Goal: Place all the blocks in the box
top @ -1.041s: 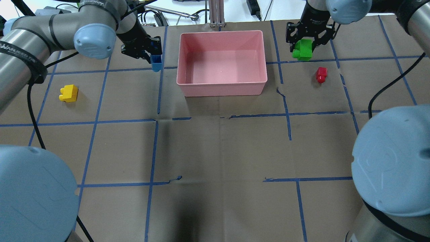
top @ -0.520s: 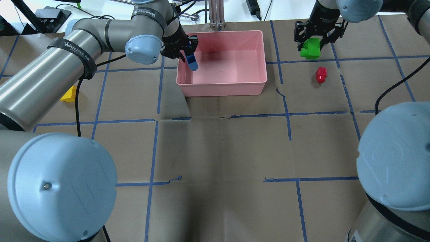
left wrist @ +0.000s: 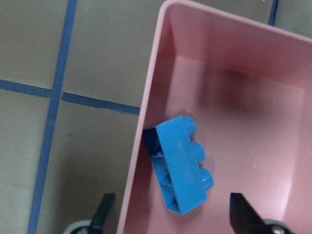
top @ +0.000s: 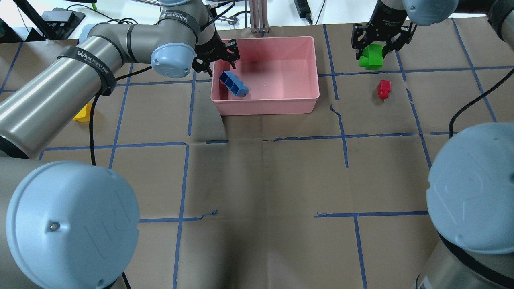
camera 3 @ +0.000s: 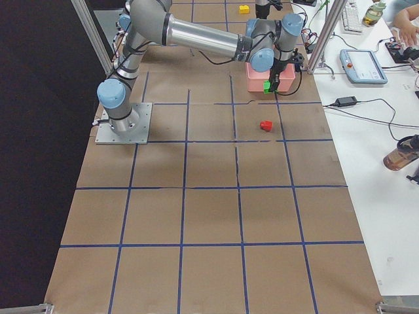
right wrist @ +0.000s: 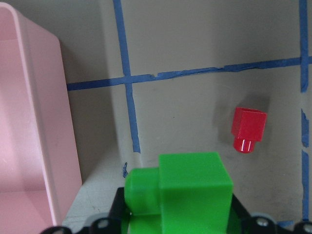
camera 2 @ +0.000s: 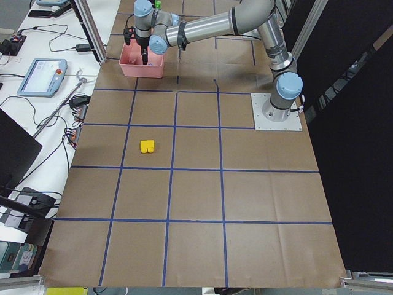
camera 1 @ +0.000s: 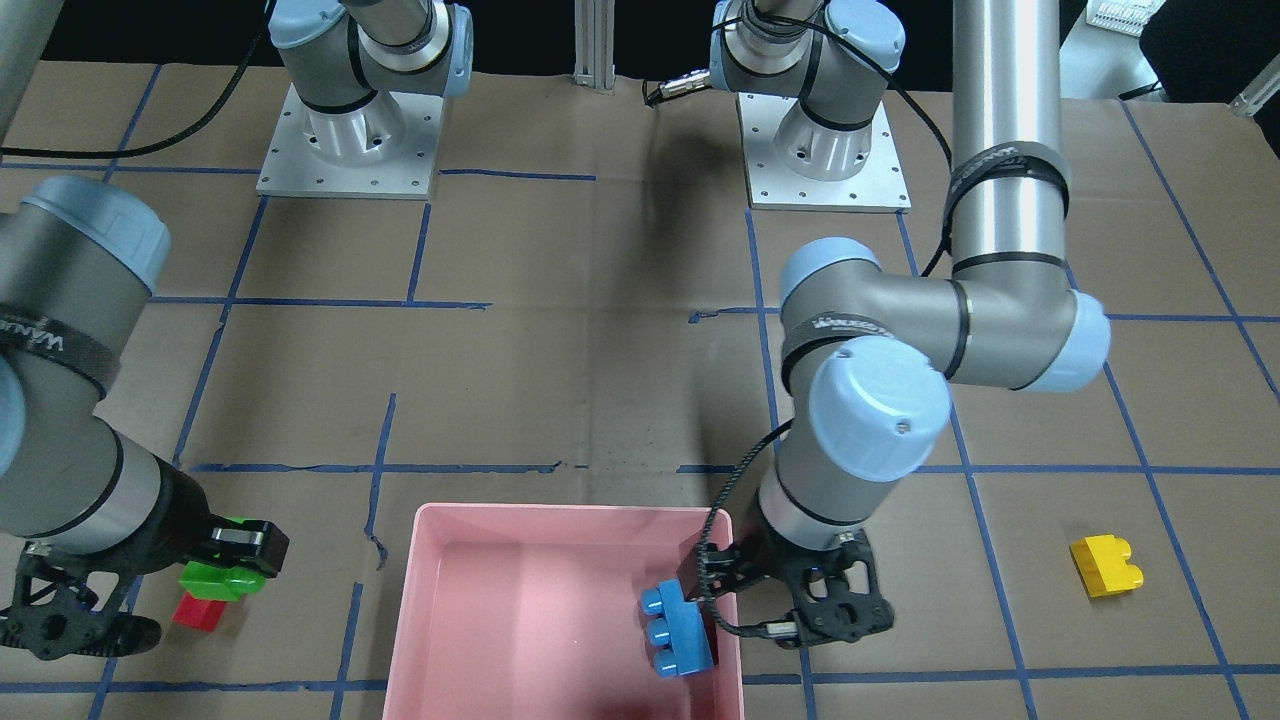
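The blue three-stud brick (top: 233,84) lies tilted inside the pink box (top: 265,105), against its left wall; it also shows in the left wrist view (left wrist: 183,163) and the front view (camera 1: 680,632). My left gripper (top: 220,63) is open and empty over the box's left rim. My right gripper (top: 373,50) is shut on the green brick (top: 372,57) and holds it above the table, right of the box. The red brick (top: 384,88) lies on the table near it. The yellow brick (top: 82,113) lies far left, partly hidden by my left arm.
The table is brown paper with a blue tape grid. A metal post (top: 259,16) stands just behind the box. Cables and devices lie along the far edge. Both arm bases (camera 1: 345,140) stand on the robot's side.
My left arm carried the blue brick from left of the box to over its left edge, then opened; the brick dropped into the box. My right gripper shifted slightly right with the green brick.
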Robot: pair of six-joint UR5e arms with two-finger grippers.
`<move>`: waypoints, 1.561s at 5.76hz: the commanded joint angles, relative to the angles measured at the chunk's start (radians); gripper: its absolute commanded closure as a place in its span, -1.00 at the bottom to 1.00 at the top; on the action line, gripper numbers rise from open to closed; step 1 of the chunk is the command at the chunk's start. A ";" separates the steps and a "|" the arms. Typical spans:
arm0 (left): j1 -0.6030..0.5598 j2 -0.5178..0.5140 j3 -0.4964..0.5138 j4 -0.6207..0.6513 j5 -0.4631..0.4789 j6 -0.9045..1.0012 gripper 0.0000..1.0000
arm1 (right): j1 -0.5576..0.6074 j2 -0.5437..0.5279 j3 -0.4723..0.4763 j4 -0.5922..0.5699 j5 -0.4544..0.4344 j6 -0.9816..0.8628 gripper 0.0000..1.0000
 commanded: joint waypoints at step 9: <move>0.590 -0.134 -0.102 0.081 0.110 0.788 -0.80 | 0.264 0.109 -0.012 -0.269 0.079 0.338 -0.99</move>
